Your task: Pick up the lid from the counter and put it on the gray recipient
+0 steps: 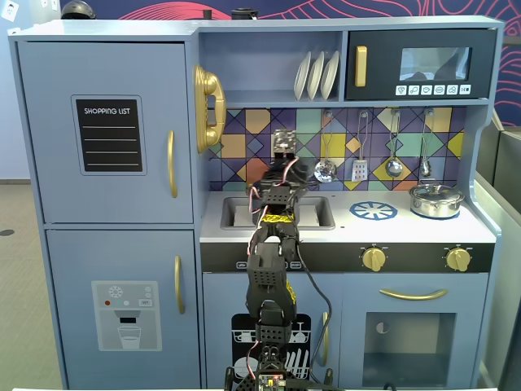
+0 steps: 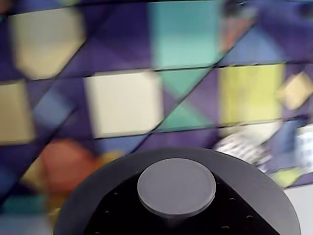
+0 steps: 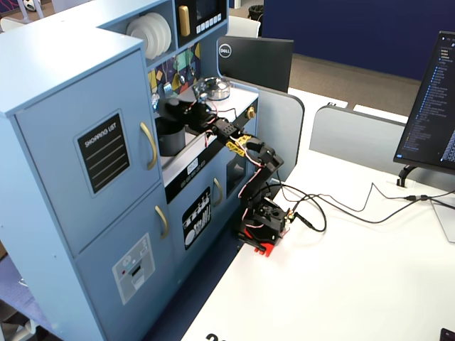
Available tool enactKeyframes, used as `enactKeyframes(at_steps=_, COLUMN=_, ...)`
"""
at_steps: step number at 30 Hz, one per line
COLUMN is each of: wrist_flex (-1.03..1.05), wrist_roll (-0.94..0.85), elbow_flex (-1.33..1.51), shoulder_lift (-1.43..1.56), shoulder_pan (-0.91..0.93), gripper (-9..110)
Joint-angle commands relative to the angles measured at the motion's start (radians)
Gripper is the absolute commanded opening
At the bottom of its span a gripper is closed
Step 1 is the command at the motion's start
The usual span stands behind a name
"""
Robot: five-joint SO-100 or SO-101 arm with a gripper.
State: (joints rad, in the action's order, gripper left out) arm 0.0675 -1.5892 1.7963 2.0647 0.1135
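Seen from the wrist, the lid [image 2: 176, 187] hangs at 6 o'clock, seemingly clamped in the claw [image 3: 173, 108] above the gray recipient [image 3: 170, 136]; an off-centre release could tip it onto the worktop [image 1: 342, 224].

Pale blue toy-kitchen counter [image 1: 350, 230], shiny silver pot [image 1: 436, 200] on right, gray recipient [image 3: 170, 136] in sink.
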Motion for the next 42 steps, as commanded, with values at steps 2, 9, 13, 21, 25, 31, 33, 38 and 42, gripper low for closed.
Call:
enactKeyframes(at_steps=2, wrist_flex=-0.008, wrist_roll=0.000, elbow_flex=-0.006, shoulder_lift=0.052, shoulder_pan=-0.044, gripper=0)
enactKeyframes(at_steps=9, wrist_flex=-0.017, wrist_roll=0.006, elbow_flex=0.028, shoulder_lift=0.041, shoulder_pan=-0.081, gripper=0)
enactKeyframes(at_steps=13, wrist_flex=-0.018, wrist_roll=0.002, elbow_flex=0.032, shoulder_lift=0.026, shoulder_pan=-0.092, gripper=0)
enactKeyframes(at_steps=21, wrist_flex=-0.012, wrist_roll=-0.005, elbow_flex=0.074, shoulder_lift=0.031, shoulder_pan=-0.098, gripper=0)
enactKeyframes(at_steps=25, wrist_flex=-0.011, wrist_roll=-0.015, elbow_flex=0.109, shoulder_lift=0.046, shoulder_pan=-0.106, gripper=0)
enactKeyframes(at_steps=31, wrist_flex=-0.002, wrist_roll=-0.037, elbow_flex=0.130, shoulder_lift=0.051, shoulder_pan=-0.104, gripper=0)
enactKeyframes(at_steps=33, wrist_flex=0.003, wrist_roll=-0.041, elbow_flex=0.133, shoulder_lift=0.051, shoulder_pan=-0.101, gripper=0)
enactKeyframes(at_steps=38, wrist_flex=0.064, wrist_roll=-0.067, elbow_flex=0.126, shoulder_lift=0.063, shoulder_pan=-0.092, gripper=13)
enactKeyframes(at_steps=42, wrist_flex=0.224, wrist_roll=-0.069, elbow_flex=0.066, shoulder_lift=0.121, shoulder_pan=-0.103, gripper=16)
